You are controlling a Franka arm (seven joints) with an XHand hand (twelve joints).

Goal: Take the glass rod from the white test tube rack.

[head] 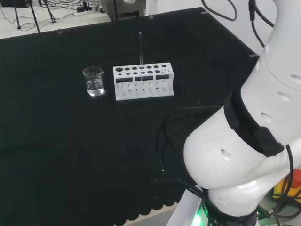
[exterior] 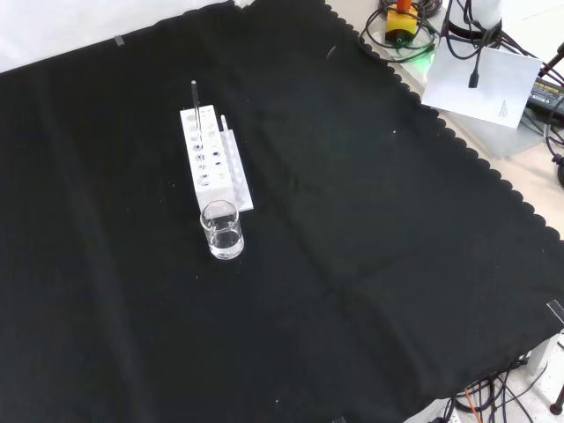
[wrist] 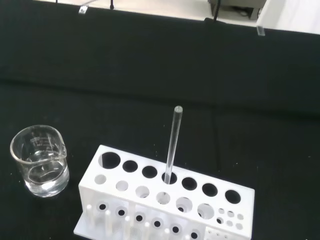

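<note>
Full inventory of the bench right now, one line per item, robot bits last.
glass rod: 1, clear, upright in a hole in the rack's back row of large holes, about mid-row.
white test tube rack: 1, white, mid-cloth, otherwise no tubes seen in it.
beaker: 1, clear glass, a little clear liquid at the bottom, just left of the rack in the head view, apart from it.
black cloth: 1, black, covers the bench, scalloped edge at the arm's side.
cables and gear: several, mixed colours, off the cloth at the front view's top right.
arm links: white with a black band, right side of the head view.
</note>
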